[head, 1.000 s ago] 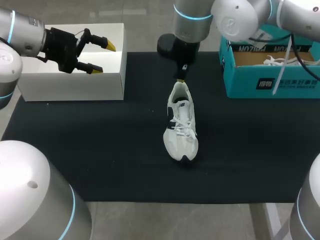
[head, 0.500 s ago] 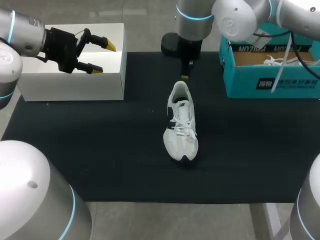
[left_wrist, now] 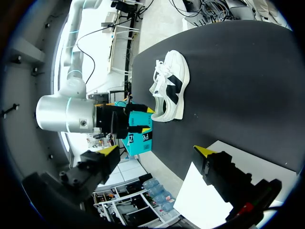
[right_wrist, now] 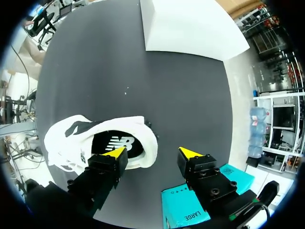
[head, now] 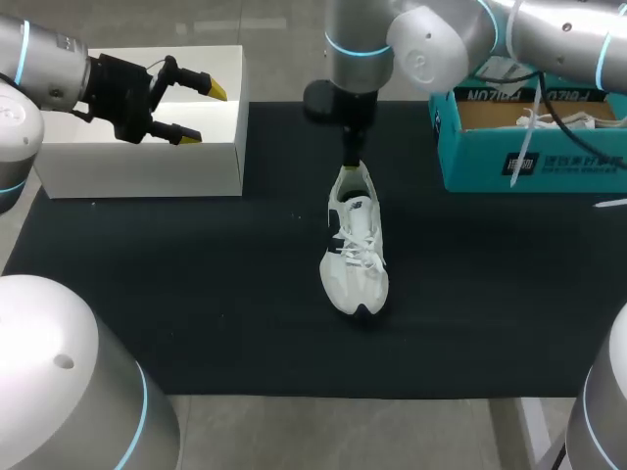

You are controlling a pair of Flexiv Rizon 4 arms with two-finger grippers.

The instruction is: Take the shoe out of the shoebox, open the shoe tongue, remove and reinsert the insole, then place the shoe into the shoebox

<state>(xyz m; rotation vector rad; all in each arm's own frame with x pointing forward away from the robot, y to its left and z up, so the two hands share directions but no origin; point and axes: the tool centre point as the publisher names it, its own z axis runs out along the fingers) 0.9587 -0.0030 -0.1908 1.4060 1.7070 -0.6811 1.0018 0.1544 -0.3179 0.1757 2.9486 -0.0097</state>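
The white shoe (head: 355,240) lies on the black mat (head: 196,294) at mid-table, toe toward the front, laces tied. My right gripper (head: 350,154) hangs right over its heel. In the right wrist view the right gripper (right_wrist: 152,152) is open: one finger is above the shoe's mouth and its dark insole (right_wrist: 113,143), the other is outside the heel, so the heel rim (right_wrist: 145,143) lies between them untouched. The teal shoebox (head: 490,162) stands at the back right. My left gripper (head: 186,108) is open and empty over the white box (head: 147,171). From the left gripper (left_wrist: 157,150) the shoe (left_wrist: 169,86) lies far ahead.
A second white shoe (head: 558,119) lies inside the teal shoebox. The white box stands at the mat's back left corner. My right arm (head: 441,34) crosses over the back of the table.
My right gripper has gone from shut to open, and it now hangs over the heel rim. The shoe and the left arm have not moved.
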